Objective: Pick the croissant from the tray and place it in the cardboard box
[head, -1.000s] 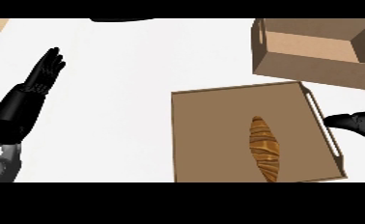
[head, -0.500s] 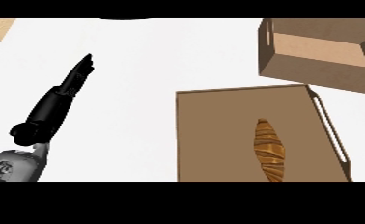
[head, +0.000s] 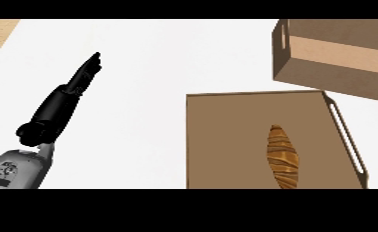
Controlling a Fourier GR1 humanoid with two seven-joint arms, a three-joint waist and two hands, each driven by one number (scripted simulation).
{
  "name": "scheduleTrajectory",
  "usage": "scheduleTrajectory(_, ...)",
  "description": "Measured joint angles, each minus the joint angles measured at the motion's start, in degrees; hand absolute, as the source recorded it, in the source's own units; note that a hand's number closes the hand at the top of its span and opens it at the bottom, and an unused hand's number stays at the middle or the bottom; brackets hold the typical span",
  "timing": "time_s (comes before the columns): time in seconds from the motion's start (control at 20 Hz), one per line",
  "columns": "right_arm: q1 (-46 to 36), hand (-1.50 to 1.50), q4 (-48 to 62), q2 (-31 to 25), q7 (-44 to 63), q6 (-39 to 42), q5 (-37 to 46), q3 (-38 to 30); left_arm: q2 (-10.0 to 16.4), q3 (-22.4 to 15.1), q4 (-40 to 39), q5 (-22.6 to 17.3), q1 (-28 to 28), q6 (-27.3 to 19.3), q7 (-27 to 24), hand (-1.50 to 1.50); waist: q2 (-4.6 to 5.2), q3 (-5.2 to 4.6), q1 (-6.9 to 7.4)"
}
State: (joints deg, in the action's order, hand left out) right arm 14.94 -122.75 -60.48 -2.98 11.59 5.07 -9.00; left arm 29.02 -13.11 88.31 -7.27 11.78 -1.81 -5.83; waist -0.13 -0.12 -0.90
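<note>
A white counter [head: 184, 56] bears one wooden tray [head: 221, 141] at lower right and one open cardboard box [head: 325, 71] by the tray's far right corner. The robot's left hand [head: 63, 106], fingers straight and holding nothing, is at the left, well apart from the single croissant [head: 283, 157] lying lengthwise on the tray

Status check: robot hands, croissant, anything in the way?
Left robot hand open, far left; right robot hand unseen. Croissant on tray, untouched. Cardboard box beyond tray, nothing between.
</note>
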Motion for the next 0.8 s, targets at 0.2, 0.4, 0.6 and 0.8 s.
scheduleTrajectory(0.2,0.57,-1.5,-8.47,-3.0,9.99,3.98,2.79,3.09,-0.85,-0.25,-0.17,0.66,0.39,0.21,0.37,0.0,0.01,-0.02,0.3)
scheduleTrajectory(0.4,-1.12,-1.5,-14.65,-4.02,21.01,6.74,6.35,8.64,-1.43,-0.15,-0.79,1.5,1.56,0.91,0.54,0.0,0.15,-0.02,0.9)
scheduleTrajectory(0.6,-6.09,-1.5,-15.43,-3.65,31.94,9.25,6.07,15.98,-1.95,0.12,-1.05,1.93,1.63,1.83,0.17,0.0,0.27,-0.03,1.59)
scheduleTrajectory(0.8,-12.77,-1.5,-14.71,-0.41,41.0,11.7,6.43,24.08,-2.65,1.13,-2.33,2.31,2.09,2.79,-0.6,0.0,0.33,-0.01,1.94)
